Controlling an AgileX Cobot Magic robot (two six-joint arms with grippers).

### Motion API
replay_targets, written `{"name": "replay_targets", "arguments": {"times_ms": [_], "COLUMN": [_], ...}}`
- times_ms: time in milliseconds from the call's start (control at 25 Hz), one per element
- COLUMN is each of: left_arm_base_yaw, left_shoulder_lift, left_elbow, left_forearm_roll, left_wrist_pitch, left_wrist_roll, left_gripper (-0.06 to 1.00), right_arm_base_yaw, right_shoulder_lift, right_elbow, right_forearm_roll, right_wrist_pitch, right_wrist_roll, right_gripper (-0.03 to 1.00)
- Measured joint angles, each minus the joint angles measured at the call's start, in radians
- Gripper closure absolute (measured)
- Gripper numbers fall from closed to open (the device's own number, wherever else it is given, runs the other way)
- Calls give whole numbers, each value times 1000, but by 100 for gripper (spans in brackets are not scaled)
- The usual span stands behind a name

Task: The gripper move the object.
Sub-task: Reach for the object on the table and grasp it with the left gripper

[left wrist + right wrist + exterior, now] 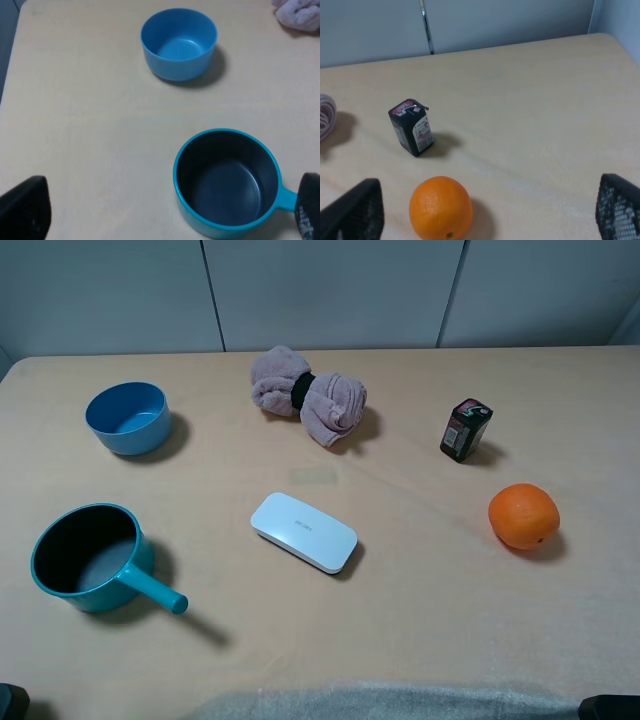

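Teal saucepan point(90, 558): lower left of the high view, upright on the bench point(420, 640), mouth up, dark inside with nothing in it that I can see

Handle point(155, 590): straight and teal, pointing toward the lower right of the high view, its end clear of everything

Neighbours: the handleless blue bowl point(128, 417) stands well apart in the upper left; the white oval case point(303, 531) lies toward the middle, also apart

Left tool point(172, 200): released, its two dark fingers spread wide, the pan below them and touched by neither

Right tool point(487, 210): released as well, hanging short of the orange point(441, 207) and the small dark carton point(411, 127), far from the pan

How it will handle: probably light and rigid, so it should not give under the pinch; the skin looks smooth and glossy, so slipping seems likelier than breaking

Where to take hold: the handle looks the natural place, close to where it joins the body, so the bowl hangs with less leverage and is less likely to swing; pinching the thin wall across the rim seems a fair second choice

Risk: a grip far out on the round handle could let the pan roll or droop in the fingers
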Motion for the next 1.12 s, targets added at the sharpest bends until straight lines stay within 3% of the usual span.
{"name": "replay_targets", "arguments": {"times_ms": [200,520,1120], "left_arm_base_yaw": [0,0,0], "left_shoulder_lift": [17,249,749], "left_elbow": [0,-10,-214], "left_forearm_roll": [0,0,1], "left_wrist_pitch": [-4,-8,-1], "left_wrist_roll": [0,0,0], "left_gripper": [-5,-5,-5], "right_arm_base_yaw": [0,0,0], "right_shoulder_lift": [0,0,0], "right_elbow": [0,0,0], "right_forearm_roll": [0,0,0], "right_wrist_pitch": [0,0,0], "right_wrist_roll": [0,0,0], "right_gripper": [30,30,30]}}
